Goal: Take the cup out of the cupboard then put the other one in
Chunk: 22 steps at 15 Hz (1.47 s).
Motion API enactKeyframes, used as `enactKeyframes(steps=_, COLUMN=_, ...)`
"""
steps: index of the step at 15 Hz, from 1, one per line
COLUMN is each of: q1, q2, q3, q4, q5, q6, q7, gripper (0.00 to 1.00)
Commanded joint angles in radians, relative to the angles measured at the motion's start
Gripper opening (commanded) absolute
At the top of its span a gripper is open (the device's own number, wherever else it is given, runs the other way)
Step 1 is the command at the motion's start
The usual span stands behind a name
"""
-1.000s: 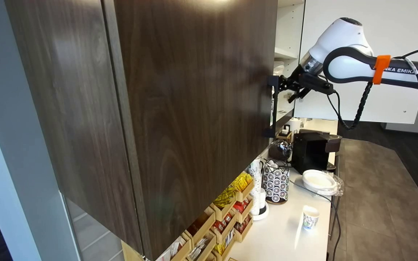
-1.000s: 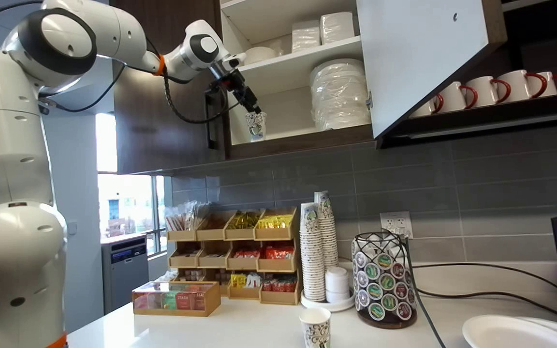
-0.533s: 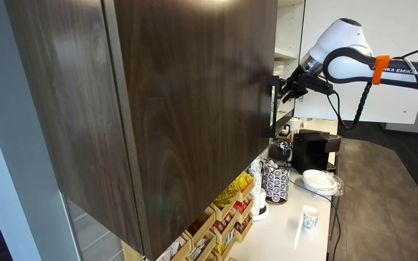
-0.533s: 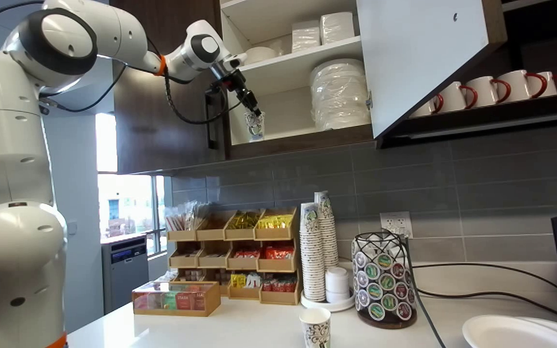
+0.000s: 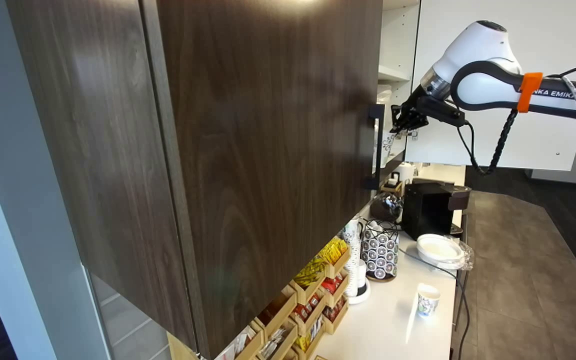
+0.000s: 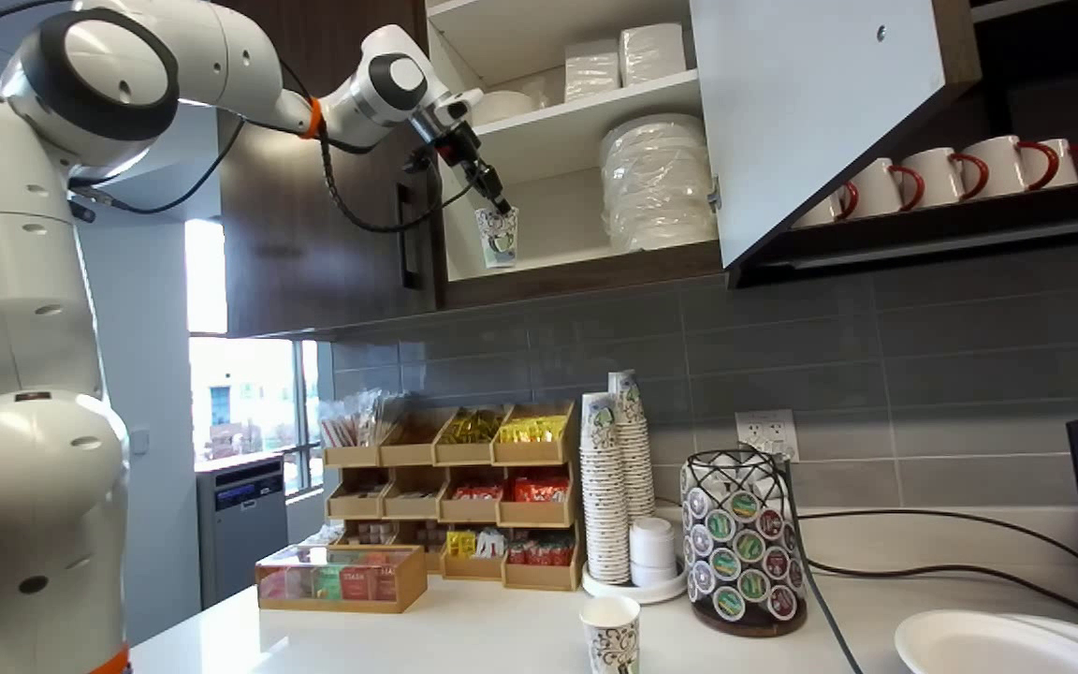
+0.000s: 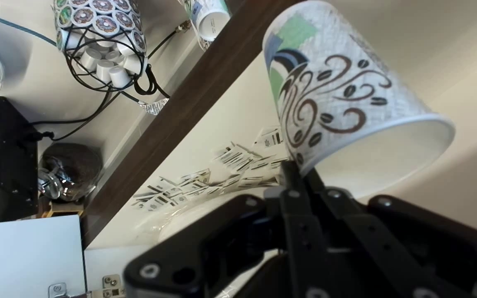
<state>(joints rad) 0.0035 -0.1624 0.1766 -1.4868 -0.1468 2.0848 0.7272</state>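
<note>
A white paper cup (image 7: 338, 91) with a brown swirl print hangs at the front opening of the cupboard (image 5: 278, 150), over its lowest shelf. My gripper (image 7: 302, 174) is shut on the cup's rim, one finger inside and one outside. In an exterior view the same cup (image 6: 498, 241) tilts slightly below the gripper (image 6: 502, 205), its base just above the shelf front. In an exterior view the handle partly hides the held cup (image 5: 387, 146). The other cup (image 6: 612, 637) stands upright on the counter, also seen as a lone cup (image 5: 427, 302).
The closed door's bar handle (image 5: 379, 145) is close beside the held cup. An open cupboard door (image 6: 820, 103) swings out at the right. Wrapped plates (image 6: 656, 187) share the shelf. Below stand stacked cups (image 6: 604, 496), a pod holder (image 6: 745, 552) and packet drawers (image 6: 473, 454).
The gripper's fingers, apart a second ago, have closed on the cup's rim. Arm and cup have since come outward from the cupboard. The counter cup has not moved.
</note>
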Motion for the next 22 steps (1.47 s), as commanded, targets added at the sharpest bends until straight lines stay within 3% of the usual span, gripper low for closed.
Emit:
enactKeyframes(steps=1, q1=0.001, q2=-0.031, q3=-0.014, q4=0.003, q5=0.021, q6=0.013, q7=-0.022, gripper=0.01)
enactKeyframes(steps=4, q1=0.019, q2=-0.077, q3=-0.024, q4=-0.008, q5=0.045, q6=0.043, q7=-0.155, gripper=0.01)
enactKeyframes(steps=7, q1=0.051, q2=-0.145, q3=-0.048, q4=-0.06, q5=0.136, q6=0.069, q7=-0.335, gripper=0.01)
enactKeyframes(steps=13, q1=0.112, q2=-0.265, q3=-0.091, q4=-0.162, q5=0.317, q6=-0.051, q7=-0.59, gripper=0.01)
enactKeyframes(steps=17, q1=0.104, q2=-0.313, q3=-0.096, q4=-0.213, q5=0.295, q6=-0.186, q7=-0.667, gripper=0.01)
enactKeyframes(steps=18, q1=0.091, q2=-0.264, q3=-0.079, q4=-0.15, q5=0.289, q6=-0.149, q7=-0.624, gripper=0.04)
enactKeyframes(steps=22, q1=0.091, q2=-0.289, q3=-0.084, q4=-0.183, q5=0.289, q6=-0.173, q7=-0.65, gripper=0.04)
